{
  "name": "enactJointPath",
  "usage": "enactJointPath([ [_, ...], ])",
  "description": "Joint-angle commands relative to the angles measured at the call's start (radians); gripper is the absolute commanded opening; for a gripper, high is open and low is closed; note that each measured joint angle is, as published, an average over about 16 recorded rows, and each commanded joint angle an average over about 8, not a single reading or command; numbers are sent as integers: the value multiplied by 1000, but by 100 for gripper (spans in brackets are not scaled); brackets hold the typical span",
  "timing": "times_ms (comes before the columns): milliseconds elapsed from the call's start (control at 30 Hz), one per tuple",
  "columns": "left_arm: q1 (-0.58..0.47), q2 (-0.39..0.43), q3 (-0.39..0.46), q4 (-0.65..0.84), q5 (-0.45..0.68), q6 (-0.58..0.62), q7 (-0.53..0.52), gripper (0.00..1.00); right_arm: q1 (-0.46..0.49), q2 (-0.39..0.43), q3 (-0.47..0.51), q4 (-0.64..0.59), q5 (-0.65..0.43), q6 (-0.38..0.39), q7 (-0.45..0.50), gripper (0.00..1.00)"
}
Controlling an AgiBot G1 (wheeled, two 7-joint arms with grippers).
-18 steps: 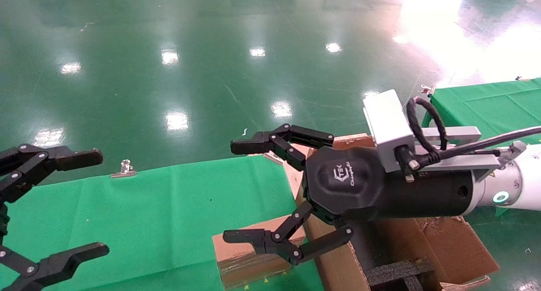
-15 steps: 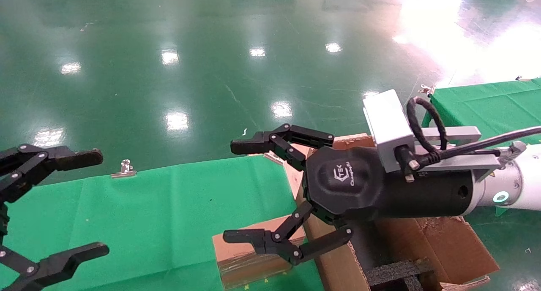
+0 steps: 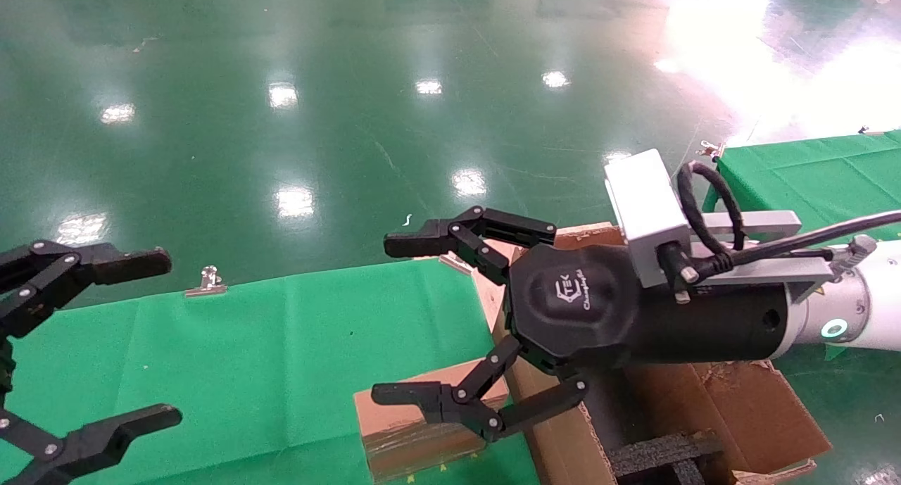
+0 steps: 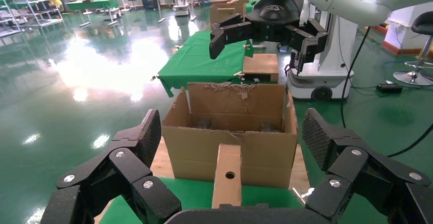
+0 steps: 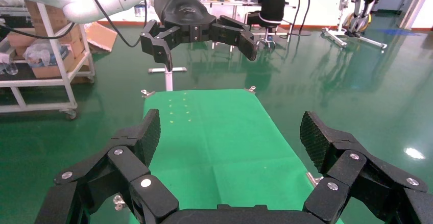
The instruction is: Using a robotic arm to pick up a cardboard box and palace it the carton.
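Brown cardboard box [image 3: 415, 429] lies on the green cloth table [image 3: 267, 351], at the table's near right corner, touching or just beside the carton [image 3: 739, 414] wall. Head view: my right gripper [image 3: 401, 319] hangs above the box with fingers spread wide, nothing between them; the lower fingertip overlaps the box top in this view, contact cannot be told. My robotic arm [image 3: 873, 309] comes in from the right, roughly level, across the carton, grey camera block [image 3: 644, 203] on top, teal ring [image 3: 835, 329] lit. My left gripper [image 3: 151, 341] sits at the left edge over the table, also spread wide, empty, well apart from the box. Bare cloth lies between the two grippers. Metal clip [image 3: 206, 282] sits on the table's far edge. Shiny green floor [image 3: 352, 119] lies beyond.

Left wrist view: left fingers [image 4: 127, 157] wide apart, framing the cardboard box [image 4: 227, 175], which stands narrow-face on, round hole showing, right against the carton [image 4: 230, 137]. Carton is open, flaps ragged, dark inserts inside. Right gripper [image 4: 268, 43] hangs above and beyond the carton, open. Second green table [image 4: 199, 60] behind it.

Right wrist view: right fingers [image 5: 130, 152] wide, empty; green table [image 5: 219, 142] stretches ahead, bare. Left gripper [image 5: 201, 43] hangs past the table's far end, open. Box and carton out of this view.
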Motion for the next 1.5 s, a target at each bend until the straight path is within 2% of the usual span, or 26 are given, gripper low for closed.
enactJointPath([
  [33,0,0,0,0,0,0,0,7,0,0,0,0,0,0,0,100],
  [100,0,0,0,0,0,0,0,0,0,0,0,0,0,0,0,100],
  [333,0,0,0,0,0,0,0,0,19,2,-23,9,-55,-4,1,100],
  [600,0,0,0,0,0,0,0,0,131,-24,-129,34,-300,-23,23,100],
  [933,0,0,0,0,0,0,0,0,263,-116,-273,30,-594,-45,0,100],
  [1167,0,0,0,0,0,0,0,0,322,-184,-349,16,-741,-44,-25,100],
  [1500,0,0,1,0,0,0,0,0,383,-259,-441,13,-893,-54,-50,100],
])
